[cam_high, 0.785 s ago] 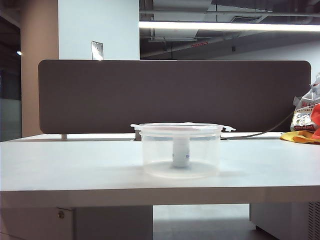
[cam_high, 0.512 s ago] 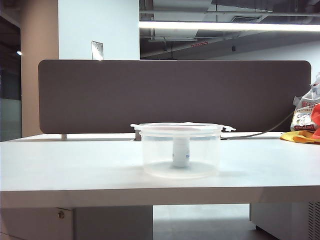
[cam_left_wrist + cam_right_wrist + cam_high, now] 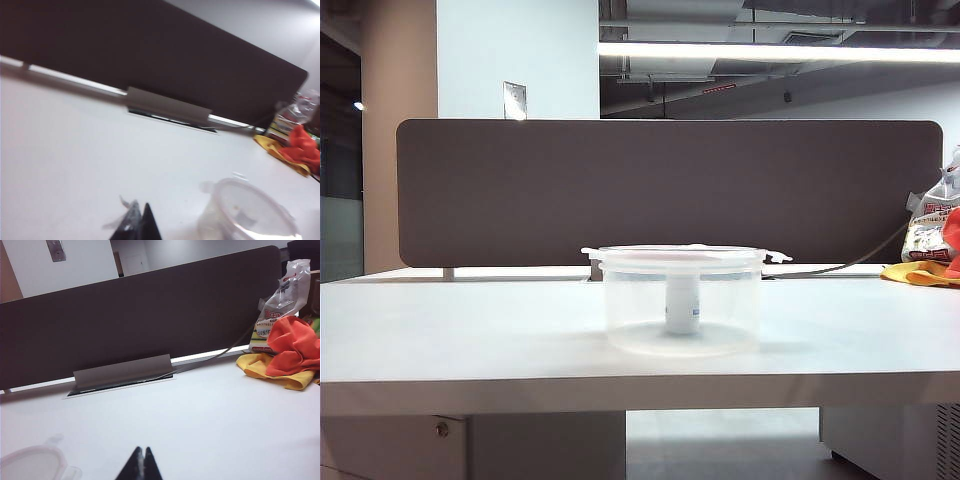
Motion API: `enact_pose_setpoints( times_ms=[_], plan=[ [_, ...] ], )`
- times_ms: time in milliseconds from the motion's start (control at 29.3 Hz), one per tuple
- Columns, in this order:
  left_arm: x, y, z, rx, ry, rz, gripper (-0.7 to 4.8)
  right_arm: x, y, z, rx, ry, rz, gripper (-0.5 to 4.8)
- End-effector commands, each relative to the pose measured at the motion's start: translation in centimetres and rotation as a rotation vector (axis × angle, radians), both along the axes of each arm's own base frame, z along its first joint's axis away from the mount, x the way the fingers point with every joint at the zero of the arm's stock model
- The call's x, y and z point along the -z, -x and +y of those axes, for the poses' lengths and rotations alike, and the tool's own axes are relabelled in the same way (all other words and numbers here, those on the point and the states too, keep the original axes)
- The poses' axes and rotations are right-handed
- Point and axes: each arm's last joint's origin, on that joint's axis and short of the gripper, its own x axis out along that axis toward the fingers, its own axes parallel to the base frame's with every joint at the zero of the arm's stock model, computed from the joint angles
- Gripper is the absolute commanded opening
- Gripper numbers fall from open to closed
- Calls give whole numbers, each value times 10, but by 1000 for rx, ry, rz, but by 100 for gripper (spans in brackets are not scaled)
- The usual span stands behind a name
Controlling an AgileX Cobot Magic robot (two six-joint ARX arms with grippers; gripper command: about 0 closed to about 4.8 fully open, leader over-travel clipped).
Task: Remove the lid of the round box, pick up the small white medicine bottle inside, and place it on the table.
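**Lidded box near front edge, both grippers closed and empty**

Round box (image 3: pixel 682 305) standing on the table (image 3: pixel 470 340), near the front edge, about midway along it in the exterior view. Lid (image 3: pixel 685 254) still seated on the rim, tabs jutting out at both sides. Small white medicine bottle (image 3: pixel 682 304) upright inside, roughly central, seen through the clear wall with a bluish mark on its label.

Exterior view: no arm or gripper anywhere in frame. Dark brown partition panel (image 3: pixel 670 190) along the back edge; plastic bag (image 3: pixel 930 230) and orange-and-yellow cloth (image 3: pixel 925 270) at the far right end of the table.

Left wrist view, blurred: lid (image 3: pixel 252 210) seen from above, bottle only a faint pale shape beneath it. Left gripper (image 3: pixel 140 225) well above the table, apart from the box, fingers pressed together on nothing.

Right wrist view: only a sliver of lid (image 3: pixel 32 462) with one tab at the frame edge; bottle not visible. Right gripper (image 3: pixel 141 465) well above the table, fingertips together, holding nothing. Sharpest look at cloth (image 3: pixel 285 357), bag (image 3: pixel 280 300) and a cable (image 3: pixel 225 352) running along the back edge.
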Motion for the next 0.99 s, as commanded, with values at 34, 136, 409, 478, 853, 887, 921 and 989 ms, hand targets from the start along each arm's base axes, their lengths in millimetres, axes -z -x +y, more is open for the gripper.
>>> enact_pose_setpoints(
  times_ms=[34, 136, 409, 478, 853, 887, 921, 989],
  plan=[
    [-32, -6, -3, 102, -22, -1, -4, -19, -7, 0, -7, -3, 52, 1],
    [-68, -20, -6, 206, -54, 69, -4, -41, -27, 2, -55, -1, 174, 1],
    [-104, -72, -27, 380, -129, 253, -4, -61, -123, 9, -331, -45, 517, 157],
    [-97, -85, -31, 407, -131, 328, -4, -52, -145, 11, -395, -72, 592, 174],
    [-148, -87, -64, 543, -299, 317, -4, 19, -223, 24, -605, -371, 806, 383],
    [-151, -86, -66, 556, -303, 319, -4, 24, -228, 27, -623, -395, 808, 383],
    [-153, -86, -70, 575, -311, 315, -4, 29, -232, 34, -644, -409, 814, 383],
    [-153, -85, -78, 591, -325, 318, -4, 38, -237, 44, -669, -415, 825, 377]
  ],
)
